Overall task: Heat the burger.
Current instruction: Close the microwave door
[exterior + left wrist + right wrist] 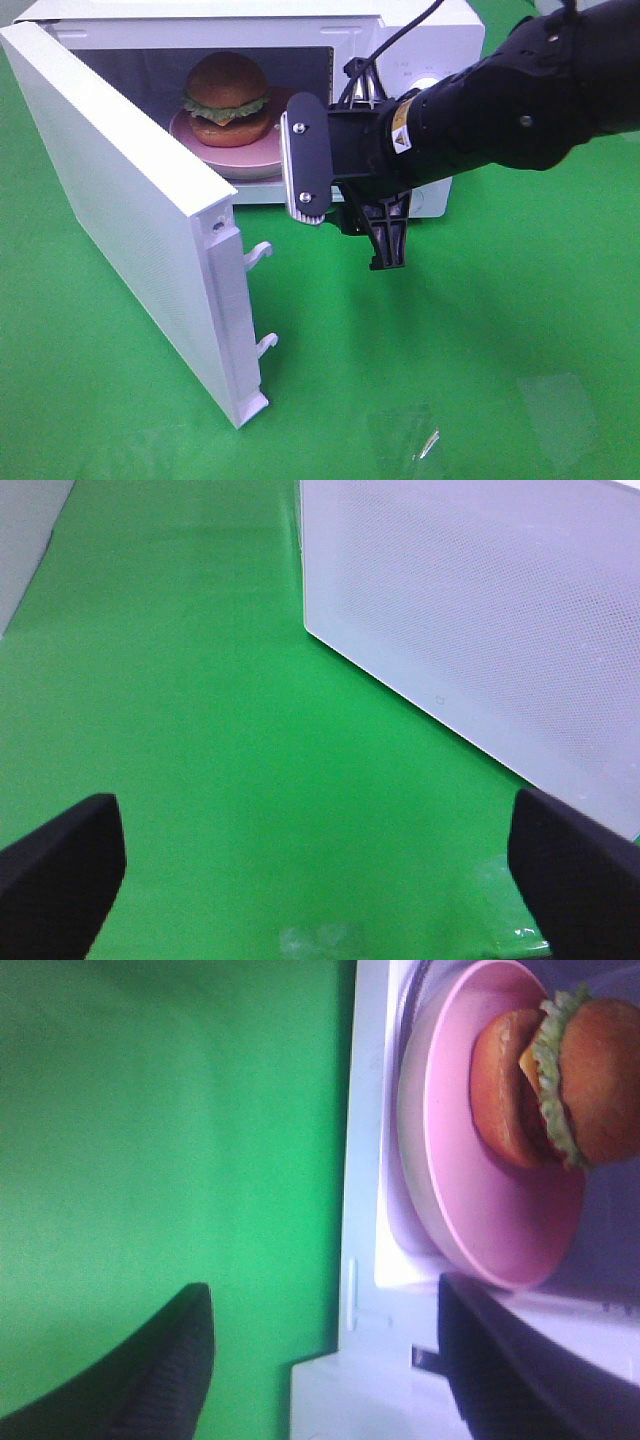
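Observation:
The burger (228,95) (560,1075), with a golden-brown bun, green lettuce and orange cheese, sits on a pink plate (240,162) (470,1200) inside the white microwave (440,40). The microwave's door (130,210) (480,610) stands wide open to the left. My right gripper (367,170) (322,1305) hovers just outside the opening, rolled on its side, open and holding nothing. The burger and plate lie beyond its fingers, untouched. My left gripper (320,880) is open over bare green cloth beside the door's outer face; it is out of the exterior high view.
Green cloth (500,330) covers the table around the microwave. The door's latch hooks (258,252) stick out from its edge. Shiny clear patches (410,435) lie on the cloth near the front edge. My right arm (520,90) crosses in front of the microwave's control panel.

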`<control>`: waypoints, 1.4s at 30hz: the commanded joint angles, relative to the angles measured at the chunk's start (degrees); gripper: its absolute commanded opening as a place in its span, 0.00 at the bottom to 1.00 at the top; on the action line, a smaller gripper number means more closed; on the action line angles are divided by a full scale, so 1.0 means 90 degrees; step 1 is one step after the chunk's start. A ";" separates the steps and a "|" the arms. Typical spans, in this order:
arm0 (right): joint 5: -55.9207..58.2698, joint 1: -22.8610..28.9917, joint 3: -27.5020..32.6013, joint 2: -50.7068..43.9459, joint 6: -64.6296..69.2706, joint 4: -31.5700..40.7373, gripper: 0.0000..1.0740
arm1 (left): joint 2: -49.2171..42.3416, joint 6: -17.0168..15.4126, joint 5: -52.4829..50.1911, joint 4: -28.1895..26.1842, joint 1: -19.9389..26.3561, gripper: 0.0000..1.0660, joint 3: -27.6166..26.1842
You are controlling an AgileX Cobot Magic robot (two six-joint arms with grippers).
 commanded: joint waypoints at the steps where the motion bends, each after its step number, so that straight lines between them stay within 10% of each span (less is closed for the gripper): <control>1: -0.0083 -0.0025 0.0490 -0.0662 0.1019 0.0000 0.59 | -0.0095 -0.0013 -0.0064 -0.0013 -0.0013 0.92 0.0019; 14: 0.1547 -0.0452 0.1827 -0.3049 0.3922 0.0579 0.73 | -0.0095 -0.0013 -0.0064 -0.0013 -0.0013 0.92 0.0019; 27: 0.3724 -0.1961 0.1923 -0.4692 0.5774 0.1324 0.71 | -0.0095 -0.0013 -0.0064 -0.0013 -0.0013 0.92 0.0019; 42: 0.5965 -0.2037 0.1923 -0.7060 0.6073 0.1311 0.71 | -0.0095 -0.0013 -0.0064 -0.0013 -0.0013 0.92 0.0019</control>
